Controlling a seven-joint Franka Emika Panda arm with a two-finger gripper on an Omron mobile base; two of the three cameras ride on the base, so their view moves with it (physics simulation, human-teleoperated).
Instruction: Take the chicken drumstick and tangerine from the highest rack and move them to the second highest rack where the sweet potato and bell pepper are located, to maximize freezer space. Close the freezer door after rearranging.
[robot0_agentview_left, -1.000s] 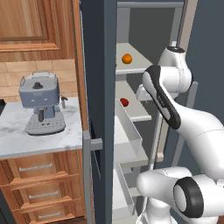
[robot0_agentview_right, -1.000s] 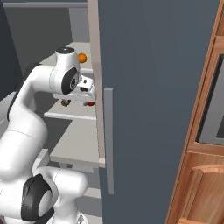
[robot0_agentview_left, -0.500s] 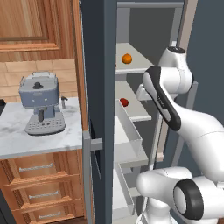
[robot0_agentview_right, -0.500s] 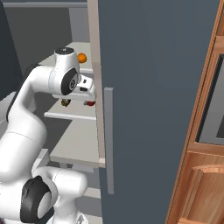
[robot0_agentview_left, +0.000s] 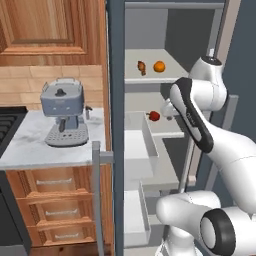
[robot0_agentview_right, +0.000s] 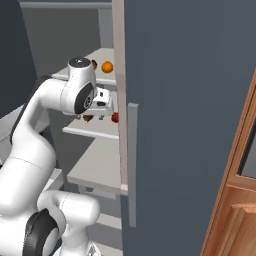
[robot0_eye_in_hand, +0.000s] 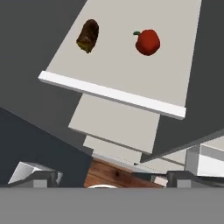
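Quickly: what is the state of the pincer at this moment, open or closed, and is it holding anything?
Pincer: open and holding nothing, its dark tips wide apart, facing the pale rack with the red bell pepper.

No readable text in any view.

The coffee machine (robot0_agentview_left: 64, 114) at left centre of the left base view carries no legible brand or label; the freezer door (robot0_agentview_right: 190, 125) filling the right of the right base view is plain grey, unmarked, and no numbers or signs appear on the shelves.
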